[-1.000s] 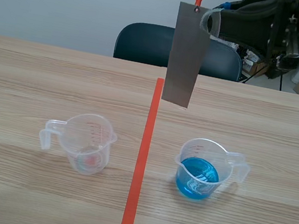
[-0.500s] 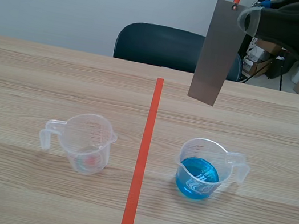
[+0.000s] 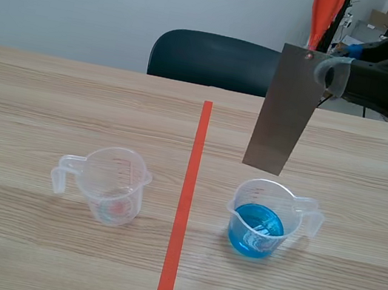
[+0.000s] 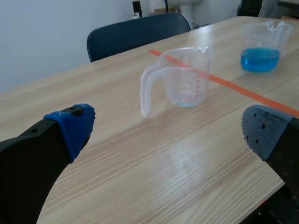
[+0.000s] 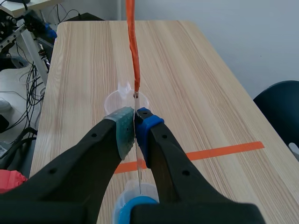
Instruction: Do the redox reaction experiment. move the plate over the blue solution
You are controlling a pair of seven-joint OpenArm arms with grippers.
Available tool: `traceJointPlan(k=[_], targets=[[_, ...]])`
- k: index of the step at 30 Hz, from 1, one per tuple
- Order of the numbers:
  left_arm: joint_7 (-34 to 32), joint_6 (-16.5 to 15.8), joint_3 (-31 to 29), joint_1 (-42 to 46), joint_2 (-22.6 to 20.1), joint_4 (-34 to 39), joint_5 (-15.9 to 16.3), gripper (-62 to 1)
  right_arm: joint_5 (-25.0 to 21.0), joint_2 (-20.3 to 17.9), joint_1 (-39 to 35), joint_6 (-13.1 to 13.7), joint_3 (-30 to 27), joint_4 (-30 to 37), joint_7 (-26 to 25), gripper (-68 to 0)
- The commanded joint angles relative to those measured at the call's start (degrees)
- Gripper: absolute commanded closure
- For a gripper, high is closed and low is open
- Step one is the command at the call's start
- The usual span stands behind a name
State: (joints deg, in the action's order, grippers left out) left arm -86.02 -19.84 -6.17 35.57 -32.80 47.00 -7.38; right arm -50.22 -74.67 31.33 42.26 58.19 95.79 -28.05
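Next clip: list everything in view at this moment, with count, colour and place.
light wooden table: one, tan, fills the scene.
orange-red tape line: one, down the table's middle.
clear plastic measuring cup holding blue liquid: one, right of the line.
clear plastic measuring cup with a reddish trace: one, left of the line.
grey flat metal plate: one, hanging roughly above the blue liquid, clear of it.
orange strap: one, rising from the plate's top.
dark blue chair: one, behind the table.
right end effector: black, shut on the plate's top.
left end effector: black, blue pads, open, low over the table.

Lab: loose cables [image 5: 29, 122], taped table [image 3: 52, 97]
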Motion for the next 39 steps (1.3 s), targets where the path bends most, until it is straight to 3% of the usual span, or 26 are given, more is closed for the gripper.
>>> traceJointPlan(k=[1, 5, 9, 14, 21, 25, 26, 31, 35, 37, 39], targets=[[-0.7, -0.5, -0.3, 1.9, -2.0, 2.2, 3.0, -62.3, 0.6, -1.7, -0.3, 0.5, -0.4, 0.2, -3.1, -0.6], [1.7, -0.6, -0.3, 7.0, -5.6, 7.9, 10.7, -62.3, 4.7, -3.7, -2.8, 0.5, -0.4, 0.2, -7.6, -0.6], [3.9, -0.5, -0.6, 12.7, -9.6, 13.9, 16.1, -62.3, 5.2, -5.9, -5.4, 0.5, -0.4, 0.2, -10.3, -0.6], [8.3, -0.5, -3.6, 18.5, -12.9, 21.6, 17.7, -62.3, 4.9, -8.3, -7.1, 0.5, -0.4, 0.2, -13.3, -0.6], [9.9, 1.3, -5.7, 24.5, -19.5, 29.3, 25.3, -62.3, -0.4, -8.8, -7.0, 0.5, -0.4, -0.7, -13.0, -0.6], [11.9, 1.3, -5.7, 24.5, -23.9, 31.0, 27.4, -62.3, -1.6, -8.7, -6.4, 0.5, -0.8, -0.8, -13.0, -0.6], [12.8, 1.3, -5.7, 24.3, -25.1, 31.3, 27.8, -58.9, -1.6, -8.6, -6.4, 0.5, -1.0, -0.7, -13.0, -0.6], [14.5, 1.0, -5.7, 22.8, -31.6, 31.8, 27.8, -26.7, -1.7, -8.4, -6.4, 0.5, -2.0, -0.8, -11.9, -0.6], [21.7, -0.7, -5.6, 16.9, -33.8, 31.9, 27.8, -7.6, -4.9, -7.3, -6.4, 0.5, -2.0, -0.8, -8.2, -0.6], [25.6, -3.4, -5.6, 13.4, -34.0, 31.9, 27.8, -2.5, -6.4, -6.1, -6.4, 0.5, -2.0, -0.8, -5.4, -0.6], [28.6, -4.4, -5.5, 10.5, -34.1, 32.0, 27.8, -2.6, -7.9, -5.1, -6.4, 0.5, -2.0, -1.2, -2.6, -0.6]])
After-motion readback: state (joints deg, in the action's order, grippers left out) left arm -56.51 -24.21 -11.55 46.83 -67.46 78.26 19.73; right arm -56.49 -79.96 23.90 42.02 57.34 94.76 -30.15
